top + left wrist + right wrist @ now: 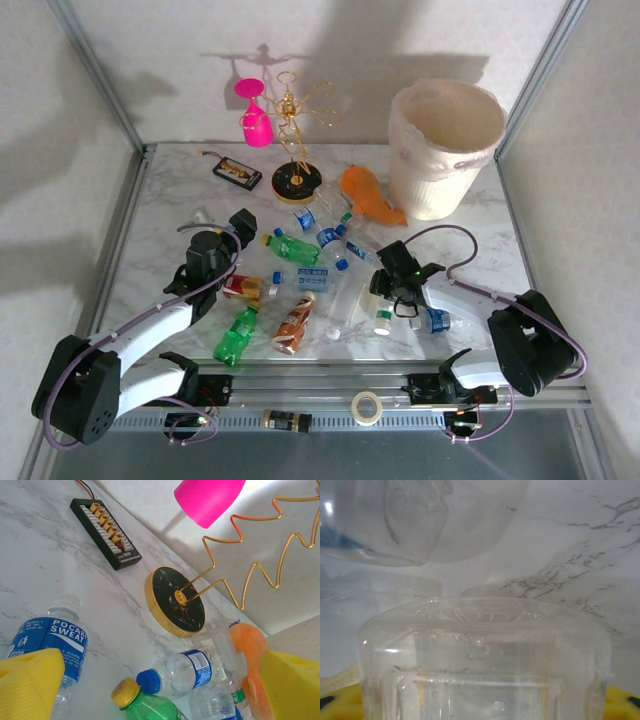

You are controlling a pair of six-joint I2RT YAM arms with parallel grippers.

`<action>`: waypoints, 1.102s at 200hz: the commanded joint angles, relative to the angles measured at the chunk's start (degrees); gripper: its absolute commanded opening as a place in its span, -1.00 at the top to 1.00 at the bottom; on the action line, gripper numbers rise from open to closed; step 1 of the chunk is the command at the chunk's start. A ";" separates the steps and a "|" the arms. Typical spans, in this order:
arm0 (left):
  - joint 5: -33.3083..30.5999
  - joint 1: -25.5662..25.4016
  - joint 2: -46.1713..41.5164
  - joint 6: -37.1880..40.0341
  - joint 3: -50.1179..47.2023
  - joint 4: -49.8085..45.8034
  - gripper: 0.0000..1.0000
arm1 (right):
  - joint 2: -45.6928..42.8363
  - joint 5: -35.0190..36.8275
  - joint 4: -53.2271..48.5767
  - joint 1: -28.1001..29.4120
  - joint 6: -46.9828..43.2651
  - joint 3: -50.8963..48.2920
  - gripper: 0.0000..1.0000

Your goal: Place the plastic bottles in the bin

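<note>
Several plastic bottles lie scattered mid-table: a green one with a yellow cap (293, 247), another green one (236, 335), a brown one (293, 323), a red-labelled one (242, 288) and blue-capped clear ones (330, 238). The cream bin (445, 150) stands at the far right. My left gripper (225, 232) is open, its yellow pads (30, 680) wide apart over the green bottle (145, 705) and a blue-capped clear bottle (185, 672). A Pocari Sweat bottle (55, 640) lies by the left pad. My right gripper (385, 290) is shut on a clear bottle (485, 655), whose base faces the camera.
The orange fish toy (370, 195) lies between the bottles and the bin. The gold wire rack (297, 180) with its pink glass (255, 115) and the flat black device (237, 172) sit at the back. A tape roll (367, 406) rests on the front rail.
</note>
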 commanded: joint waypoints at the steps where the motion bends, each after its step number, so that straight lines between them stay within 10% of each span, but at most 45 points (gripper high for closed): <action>1: -0.73 0.56 -0.62 -0.08 -0.39 0.20 -0.99 | -1.89 -0.40 0.41 -0.31 -0.05 0.23 0.20; 220: 10.59 0.75 3.07 -2.30 4.33 4.34 -0.99 | -10.31 -1.27 -2.87 -3.11 -18.18 35.67 0.32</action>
